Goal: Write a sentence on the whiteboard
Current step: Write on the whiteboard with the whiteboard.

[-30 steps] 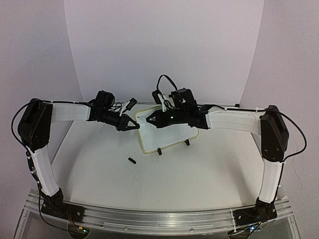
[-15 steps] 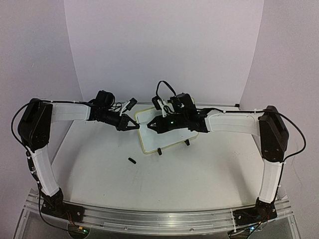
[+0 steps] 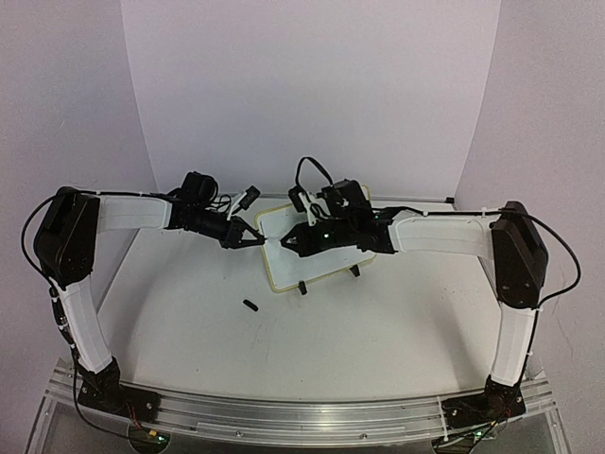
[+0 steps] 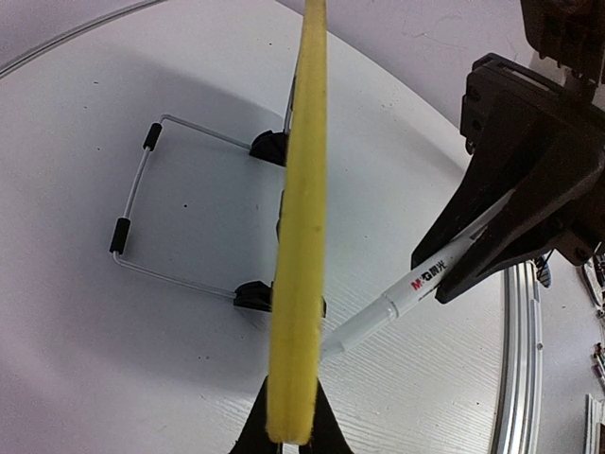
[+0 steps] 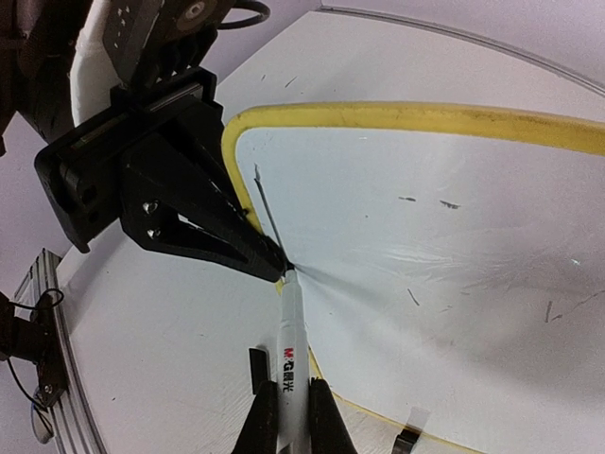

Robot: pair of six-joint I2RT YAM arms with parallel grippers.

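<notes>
Nearest us on the table point(image 3: 397, 322) lies 1 small black piece point(image 3: 250, 305), well apart from both arms. Beyond it, about mid-table, we see the whiteboard point(image 3: 317, 267) standing tilted on its 2 black clip feet point(image 3: 302, 288), with the wire stand point(image 4: 132, 218) resting on the table behind it. Reaching in from the left, the left gripper point(image 3: 257, 240) has its fingers pinched tight on the pale yellow rim point(image 4: 301, 236) at the board's left edge. From the right, the right gripper point(image 5: 291, 421) is closed around a white marker point(image 5: 291, 355). The marker points toward that same left edge, and its tip meets the white face just beside the left fingertips. Farther up the face we make out 1 thin dark line point(image 5: 267, 210) running close along the rim, and a few small specks to its right.
</notes>
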